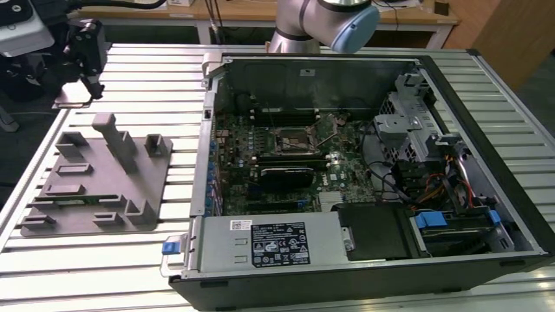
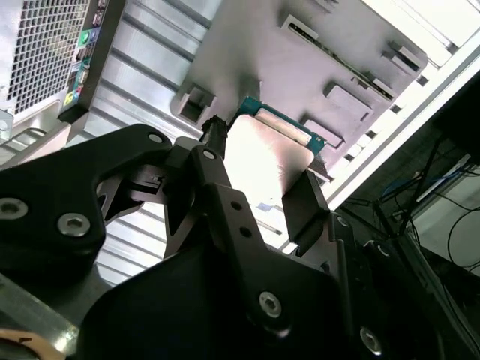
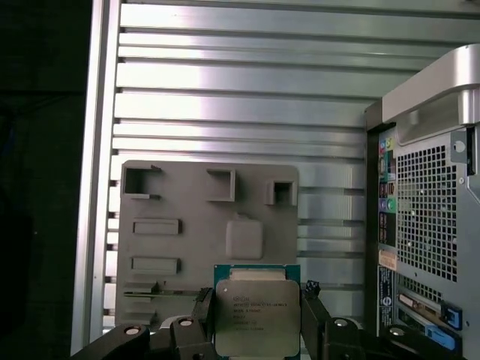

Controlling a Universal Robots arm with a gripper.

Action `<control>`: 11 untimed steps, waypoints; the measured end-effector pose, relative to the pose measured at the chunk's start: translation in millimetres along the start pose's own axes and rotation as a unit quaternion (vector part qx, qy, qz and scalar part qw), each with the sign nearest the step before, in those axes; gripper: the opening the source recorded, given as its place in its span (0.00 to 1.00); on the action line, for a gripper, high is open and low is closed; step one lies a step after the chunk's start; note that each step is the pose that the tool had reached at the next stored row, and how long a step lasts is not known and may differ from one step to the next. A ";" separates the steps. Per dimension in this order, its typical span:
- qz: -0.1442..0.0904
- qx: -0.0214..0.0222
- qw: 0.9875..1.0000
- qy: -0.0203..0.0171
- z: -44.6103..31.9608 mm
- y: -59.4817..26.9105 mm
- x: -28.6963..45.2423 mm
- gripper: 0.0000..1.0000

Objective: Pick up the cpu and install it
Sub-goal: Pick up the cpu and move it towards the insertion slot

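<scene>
The cpu (image 3: 256, 315), a flat square chip with a silvery top and green edge, is held between my gripper's (image 3: 257, 300) two black fingers. In both wrist views it hangs above the grey fixture plate (image 3: 187, 225). The second wrist view shows the chip (image 2: 262, 157) glaring pale, clamped on two sides by the gripper (image 2: 259, 163). In the exterior view my gripper (image 1: 88, 78) is high at the far left, above the slatted table and away from the open computer case (image 1: 451, 130). The silver-framed socket (image 1: 289, 138) lies on the motherboard inside that case.
The grey fixture plate (image 1: 95, 175) with upright posts and shallow pockets lies on the exterior view's left of the case. The case's rear panel (image 3: 427, 225) with ports stands beside the plate. Cables, drive bays and a power supply (image 1: 269, 244) crowd the case interior.
</scene>
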State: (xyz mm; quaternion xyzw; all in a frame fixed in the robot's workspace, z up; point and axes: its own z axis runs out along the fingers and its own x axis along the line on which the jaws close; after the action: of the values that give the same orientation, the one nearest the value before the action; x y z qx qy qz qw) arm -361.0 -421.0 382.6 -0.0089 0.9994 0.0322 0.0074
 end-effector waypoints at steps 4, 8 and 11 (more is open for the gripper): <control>0.000 0.000 1.000 0.000 0.1 -0.2 -8.5 0.54; 0.000 0.000 1.000 0.000 0.3 -0.4 -18.3 0.54; 0.000 0.000 1.000 0.000 0.4 -0.5 -25.8 0.54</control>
State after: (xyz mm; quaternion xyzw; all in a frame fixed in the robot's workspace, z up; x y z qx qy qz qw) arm -335.2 -421.0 382.6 -0.0089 0.9994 0.0322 0.0074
